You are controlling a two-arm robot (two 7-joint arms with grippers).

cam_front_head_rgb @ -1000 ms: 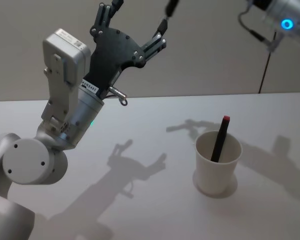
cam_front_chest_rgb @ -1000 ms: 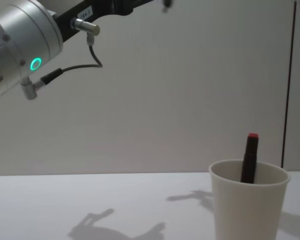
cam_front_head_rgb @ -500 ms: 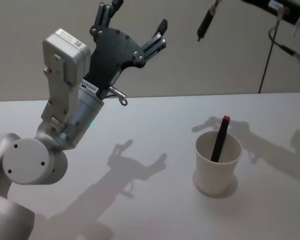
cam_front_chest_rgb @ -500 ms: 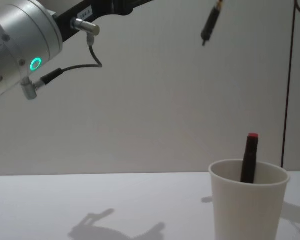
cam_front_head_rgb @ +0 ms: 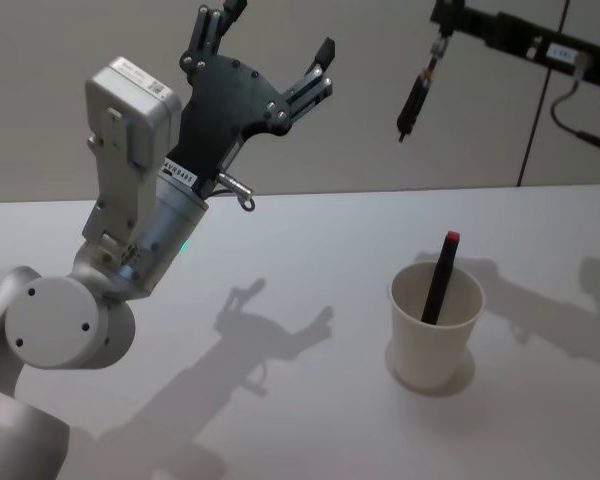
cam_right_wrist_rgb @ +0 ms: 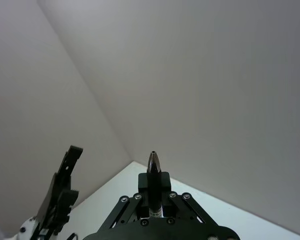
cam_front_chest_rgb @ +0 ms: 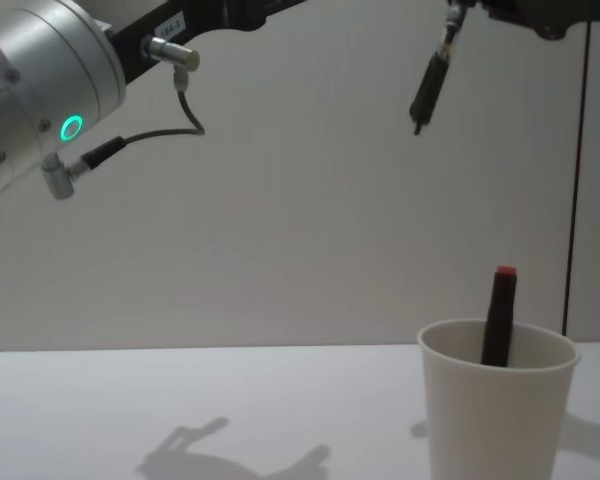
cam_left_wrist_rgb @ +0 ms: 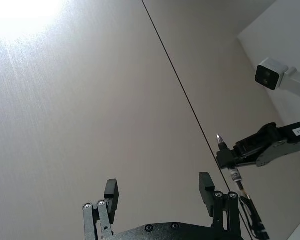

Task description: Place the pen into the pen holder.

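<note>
An off-white paper cup, the pen holder (cam_front_head_rgb: 435, 330) (cam_front_chest_rgb: 495, 415), stands on the white table at the right. A black pen with a red cap (cam_front_head_rgb: 443, 272) (cam_front_chest_rgb: 500, 312) leans inside it. High above and slightly behind the cup, my right gripper (cam_front_head_rgb: 443, 22) (cam_right_wrist_rgb: 152, 192) is shut on a second black pen (cam_front_head_rgb: 414, 98) (cam_front_chest_rgb: 429, 88) (cam_right_wrist_rgb: 153, 167), which hangs tip up and slightly tilted. My left gripper (cam_front_head_rgb: 275, 35) (cam_left_wrist_rgb: 158, 189) is raised at the left, open and holding nothing.
The white table (cam_front_head_rgb: 280, 260) runs back to a plain wall with a dark vertical seam (cam_front_chest_rgb: 578, 160). My left arm's large grey joint (cam_front_head_rgb: 55, 325) sits low at the front left.
My right arm has carried the black pen from the top middle to the right and then lower, closer above the cup. The left arm and the cup have not moved.
</note>
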